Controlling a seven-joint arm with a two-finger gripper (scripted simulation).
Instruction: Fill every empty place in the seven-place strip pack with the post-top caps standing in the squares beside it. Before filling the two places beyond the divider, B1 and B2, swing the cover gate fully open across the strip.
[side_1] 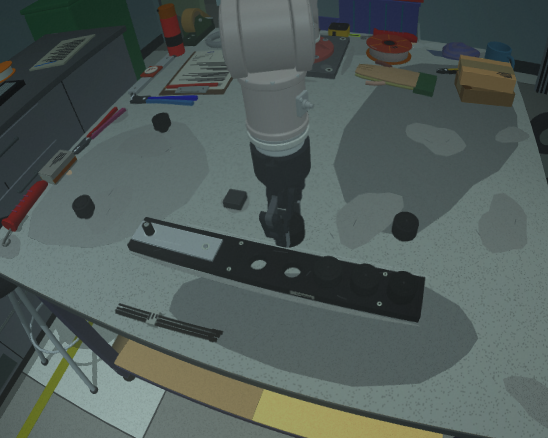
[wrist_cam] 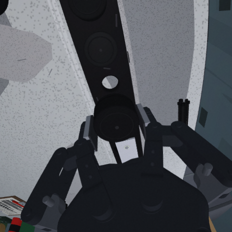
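Note:
The two places at the strip's left end lie hidden under the grey cover gate (side_1: 181, 241), which is closed with its knob (side_1: 148, 227) at the far left. The black strip pack (side_1: 280, 270) lies across the near table. Two round holes (side_1: 258, 264) (side_1: 292, 272) stand empty at its middle. Three caps (side_1: 364, 281) sit in the places to the right. My gripper (side_1: 282, 231) hovers just behind the strip above the empty holes, closed on a black post-top cap (wrist_cam: 116, 120). Loose caps stand at the right (side_1: 404, 226), the left (side_1: 83, 206) and the far left (side_1: 161, 121).
Behind the work, tools, a red spool (side_1: 389, 48) and a cardboard box (side_1: 486, 80) crowd the far table edge. A small dark square block (side_1: 234, 199) lies just left of my gripper. A black rod bundle (side_1: 167, 322) lies near the front edge.

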